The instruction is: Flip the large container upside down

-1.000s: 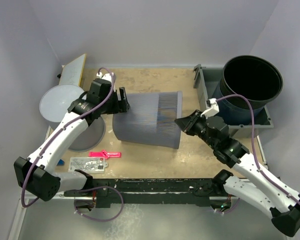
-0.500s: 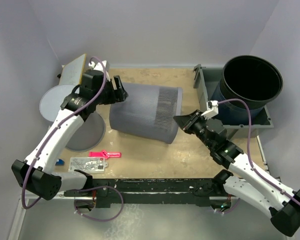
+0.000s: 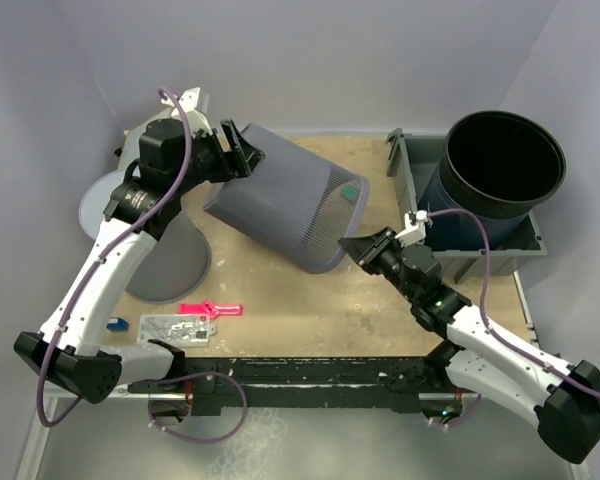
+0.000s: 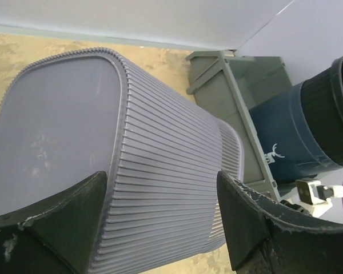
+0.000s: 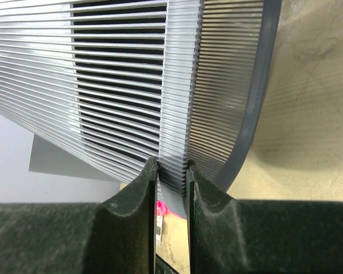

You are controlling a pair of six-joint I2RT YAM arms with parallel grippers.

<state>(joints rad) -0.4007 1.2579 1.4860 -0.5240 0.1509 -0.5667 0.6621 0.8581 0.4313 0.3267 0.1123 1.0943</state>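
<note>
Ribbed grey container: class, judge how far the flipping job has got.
Done: both grippers are on the ribbed grey container; the left gripper has its closed base raised, the right gripper pinches the rim wall well above the table. In hand: it hangs tilted, partway over. Left: bring the base fully on top and set the rim down flat.

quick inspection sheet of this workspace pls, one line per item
surface: tan tabletop, worn
job's things: grey ribbed plastic bin tilted, base end high at the left, rim end low
clutter: pink plastic clip; clear flat packet; round grey lids; dark blue round tub in a grey tray
grippers: left claw open against the bin's base; right claw pinching its rim wall
cables: purple cable along each arm
surroundings: plain pale walls; nothing else seen
</note>
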